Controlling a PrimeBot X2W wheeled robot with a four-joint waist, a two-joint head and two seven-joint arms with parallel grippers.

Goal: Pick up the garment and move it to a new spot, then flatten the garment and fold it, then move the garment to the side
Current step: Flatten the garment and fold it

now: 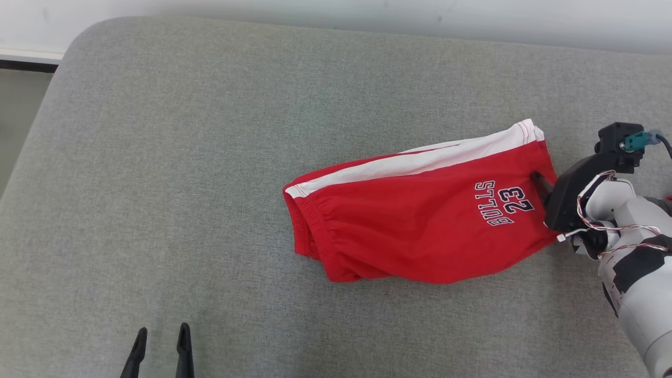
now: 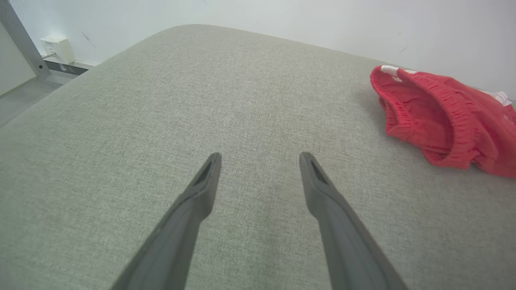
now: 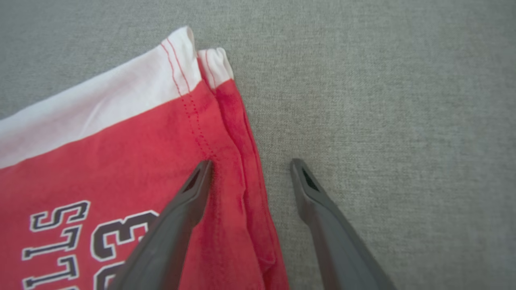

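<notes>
The garment (image 1: 420, 220) is a pair of red shorts with a white side stripe and "BULLS 23" print. It lies folded lengthwise on the grey cushion (image 1: 210, 157), waistband toward the left. My right gripper (image 3: 250, 162) is open and straddles the hem edge of the garment (image 3: 100, 161): one finger is over the red cloth, the other over bare cushion. Whether either finger touches the cloth I cannot tell. Near the cushion's front edge, my left gripper (image 1: 163, 329) is open with nothing between its fingers. In the left wrist view the left gripper (image 2: 261, 155) points at bare cushion, left of the garment's waistband (image 2: 443, 117).
The cushion's rounded left edge drops to the floor (image 1: 16, 115). A pale wall (image 1: 367, 16) runs along the back. A white box (image 2: 56, 48) and a metal bar (image 2: 24, 40) stand beyond the far left corner. My right forearm (image 1: 635, 262) comes in from the right edge.
</notes>
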